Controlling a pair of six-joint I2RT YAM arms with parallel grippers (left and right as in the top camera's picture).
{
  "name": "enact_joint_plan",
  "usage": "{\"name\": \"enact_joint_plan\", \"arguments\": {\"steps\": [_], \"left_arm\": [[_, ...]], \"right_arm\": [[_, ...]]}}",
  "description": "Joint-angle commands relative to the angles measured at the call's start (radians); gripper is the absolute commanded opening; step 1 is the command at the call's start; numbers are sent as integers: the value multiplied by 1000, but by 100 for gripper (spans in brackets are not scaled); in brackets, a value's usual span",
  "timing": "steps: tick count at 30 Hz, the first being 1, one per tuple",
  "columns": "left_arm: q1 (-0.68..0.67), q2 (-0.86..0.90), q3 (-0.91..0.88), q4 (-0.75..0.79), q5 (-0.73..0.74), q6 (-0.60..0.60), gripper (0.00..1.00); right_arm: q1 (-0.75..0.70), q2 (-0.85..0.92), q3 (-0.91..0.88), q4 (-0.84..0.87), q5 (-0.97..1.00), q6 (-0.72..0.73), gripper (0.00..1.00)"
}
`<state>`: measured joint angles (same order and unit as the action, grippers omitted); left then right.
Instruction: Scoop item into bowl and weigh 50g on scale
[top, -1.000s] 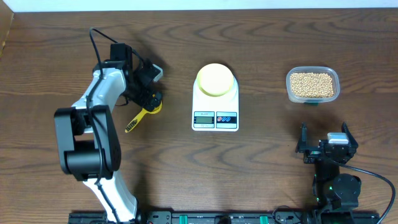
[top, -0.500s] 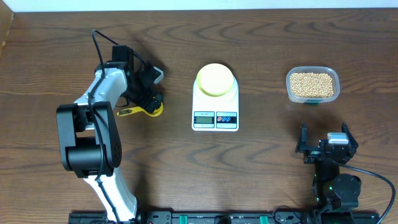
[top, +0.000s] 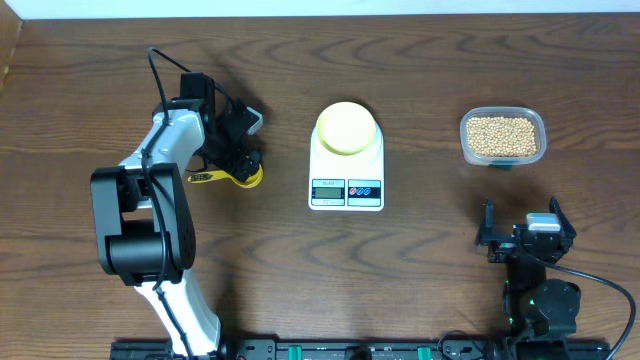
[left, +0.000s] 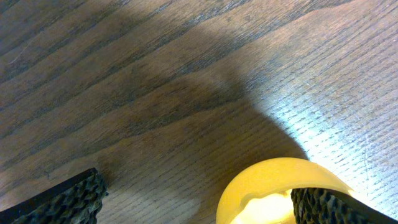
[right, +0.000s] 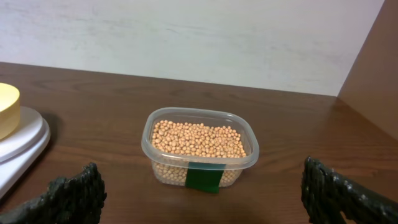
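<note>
now: pre-scoop, no beans in the bowl that i can see.
left pincer (top: 238, 152): spread wide, pinching nothing; hangs low over the spoon (top: 240, 176).
spoon: yellow, flat on the table (top: 420, 270); head right below the pincer, close by one pad (left: 336, 208), contact unclear; handle runs out to the pincer's left.
right pincer (top: 522, 230): spread wide, empty, well above the table.
beans (right: 196, 138): in the clear tub (right: 249, 155), straight ahead of the right pincer, well apart from it.
bowl (top: 347, 127): on the scale (top: 346, 185), far right of the left pincer, ahead-left of the right one.
handling, beans: likely hard, round, light; should roll and bounce, so scoop rather than pinch.
handling, spoon: looks like stiff, smooth, light plastic; rounded head would probably slip, so take the flat handle across its width.
handling, tub: thin wall, probably light; may slide when the spoon digs in.
edges: tub rim and bowl rim to clear; table's far edge lies beyond the tub.
room: open wood between left pincer and scale, and between scale and tub.
</note>
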<state>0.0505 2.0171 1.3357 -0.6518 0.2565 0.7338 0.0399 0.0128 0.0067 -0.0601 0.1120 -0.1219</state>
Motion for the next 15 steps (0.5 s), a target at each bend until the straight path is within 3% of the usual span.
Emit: {"name": "enact_joint_plan", "arguments": {"steps": [1,7,15], "left_arm": [[5,-1,5,-1,-6,6,98],[5,-1,5,-2,-6,-3,98],[5,-1,5,-2,-6,-246,98]], "right_arm": [[7,-6,-1,-4,-2,-14,99],[7,-6,-1,-4,-2,-14,99],[7,-6,-1,-4,-2,-14,99]]}}
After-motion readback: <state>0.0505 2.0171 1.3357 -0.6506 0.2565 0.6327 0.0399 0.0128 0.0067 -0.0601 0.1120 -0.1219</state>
